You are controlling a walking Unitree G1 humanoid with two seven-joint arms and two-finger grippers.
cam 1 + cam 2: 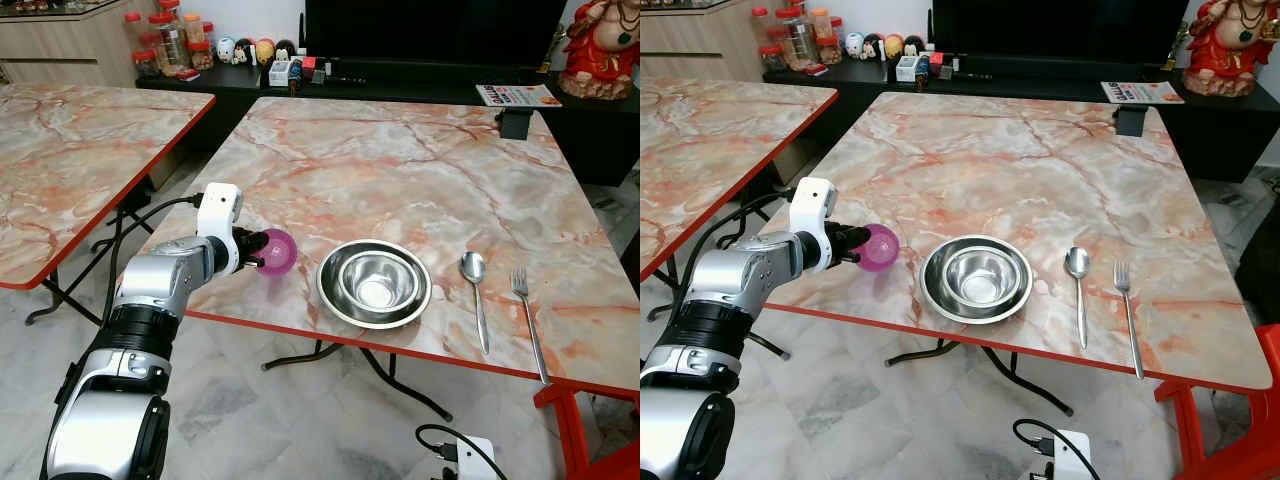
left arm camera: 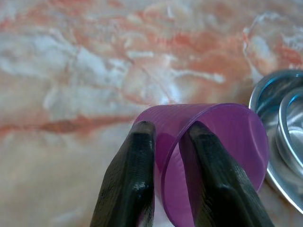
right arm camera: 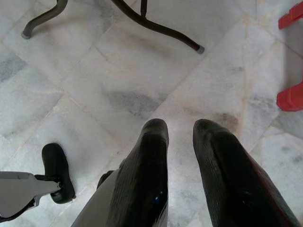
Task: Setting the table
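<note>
My left gripper (image 1: 262,251) is shut on the rim of a purple cup (image 1: 279,252), one finger inside and one outside (image 2: 142,142). The cup lies on its side just above the front left part of the marble table (image 1: 400,160). Right of the cup, a steel bowl (image 1: 378,280) sits in a steel plate (image 1: 331,297). A spoon (image 1: 475,290) and a fork (image 1: 529,312) lie side by side to the right of the plate. My right gripper (image 3: 181,128) hangs idle over the tiled floor, fingers close together with nothing between them.
A second marble table (image 1: 70,160) stands to the left across a narrow gap. A small black object (image 1: 516,122) sits at the far right edge of the table. A red chair (image 1: 590,430) is at the front right corner. Table legs (image 3: 142,19) cross the floor.
</note>
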